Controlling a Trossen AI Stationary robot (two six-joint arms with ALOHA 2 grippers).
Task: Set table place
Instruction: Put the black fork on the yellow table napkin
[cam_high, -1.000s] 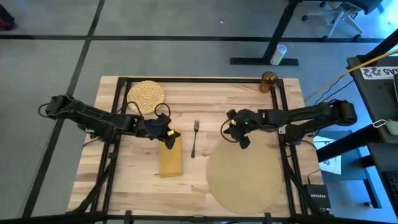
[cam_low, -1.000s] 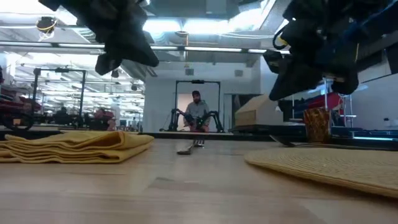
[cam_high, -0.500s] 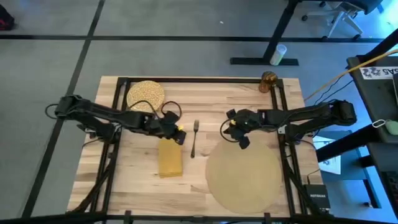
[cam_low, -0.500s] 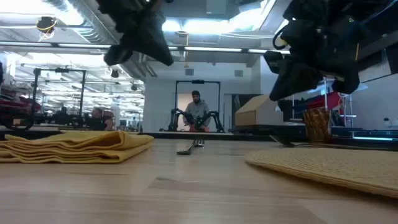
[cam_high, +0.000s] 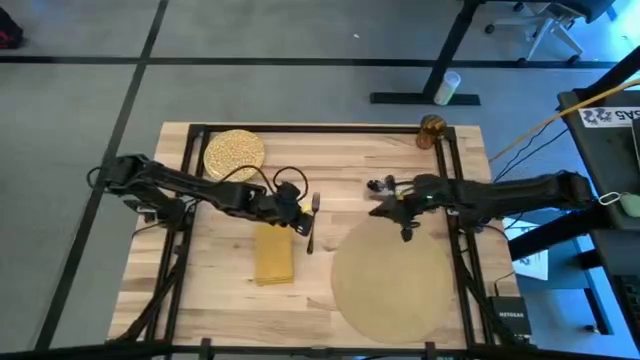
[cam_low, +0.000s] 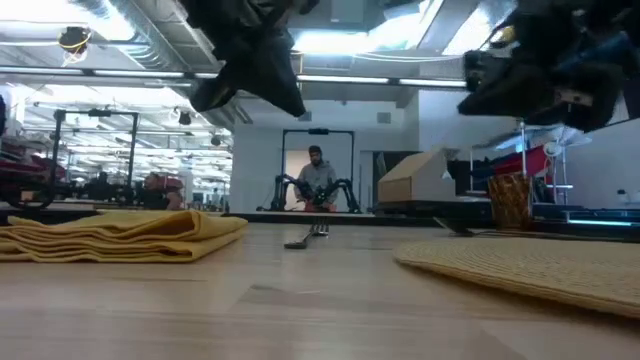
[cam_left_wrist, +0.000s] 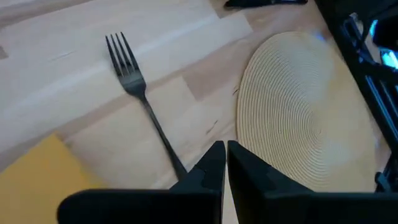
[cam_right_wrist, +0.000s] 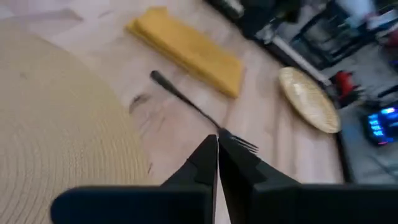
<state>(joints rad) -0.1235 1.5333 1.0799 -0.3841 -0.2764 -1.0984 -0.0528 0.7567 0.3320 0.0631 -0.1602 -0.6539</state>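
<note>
The dark fork (cam_high: 315, 203) lies flat on the wooden table (cam_high: 350, 160), between the folded mustard napkin (cam_high: 274, 252) and the round tan placemat (cam_high: 392, 280). My left gripper (cam_high: 301, 222) is shut and hovers just left of the fork's handle (cam_left_wrist: 160, 134), above the napkin's far right corner. My right gripper (cam_high: 380, 208) is also shut. It hangs above the placemat's far edge and points toward the fork (cam_right_wrist: 199, 112). The speckled plate (cam_high: 234, 153) sits at the far left and the amber glass (cam_high: 432, 130) at the far right. Both grippers are clear of the tabletop in the low view.
Black rails (cam_high: 320, 129) frame the tabletop along its far edge and both sides. Bare wood shows between the fork and the placemat and in front of the napkin. Beyond the table a person (cam_low: 316, 180) sits far back in the room.
My left gripper has travelled toward the table's right edge, from over the napkin's far end to just beside the fork. My right gripper has risen, tipped up toward level and shifted slightly toward the right edge. The napkin, fork and placemat have stayed put.
</note>
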